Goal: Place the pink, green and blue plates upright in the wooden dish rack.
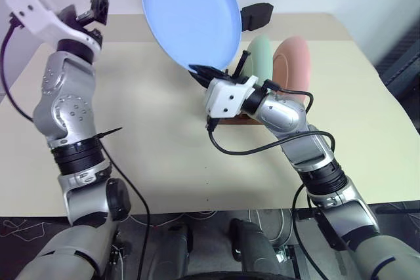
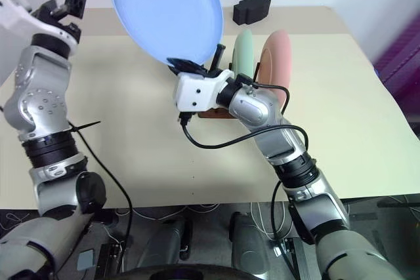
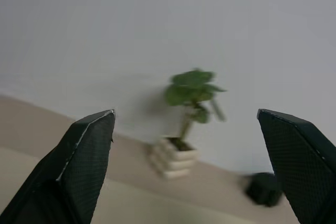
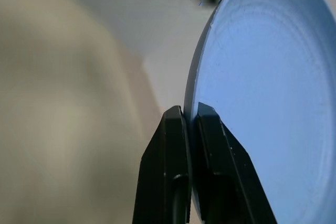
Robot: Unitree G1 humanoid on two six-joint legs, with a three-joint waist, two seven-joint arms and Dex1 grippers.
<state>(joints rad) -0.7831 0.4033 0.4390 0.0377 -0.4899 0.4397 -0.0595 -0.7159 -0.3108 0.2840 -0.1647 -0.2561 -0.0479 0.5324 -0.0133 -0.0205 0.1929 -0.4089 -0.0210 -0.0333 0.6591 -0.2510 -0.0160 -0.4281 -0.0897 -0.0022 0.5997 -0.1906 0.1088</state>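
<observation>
**A:** What do you have in the head views?

**B:** Your right gripper [image 1: 205, 70] is pinched on the lower rim of the blue plate [image 1: 190, 14], which stands up on edge, raised above the beige table [image 1: 157, 129]. Behind the right wrist, the green plate [image 1: 260, 56] and the pink plate [image 1: 292, 63] already stand upright side by side in the wooden dish rack [image 2: 213, 113]; you see just a dark reddish sliver of the rack below the wrist. Your left gripper [image 1: 92, 8] is raised well off to the left, apart from the plate, its fingers spread and empty. A black box [image 2: 252, 8] sits at the table's far edge.

**A:** And the left wrist view?

**B:** You're looking between two black fingers [image 3: 84, 161] standing wide apart with nothing between them. Past them is a pale wall, a small potted plant [image 3: 186, 119] and a dark object [image 3: 265, 188].

**A:** The right wrist view?

**B:** Your two fingers [image 4: 170, 166] are closed tight on the blue plate's edge, one on each face, with the plate's hollow side turned to the camera.
</observation>
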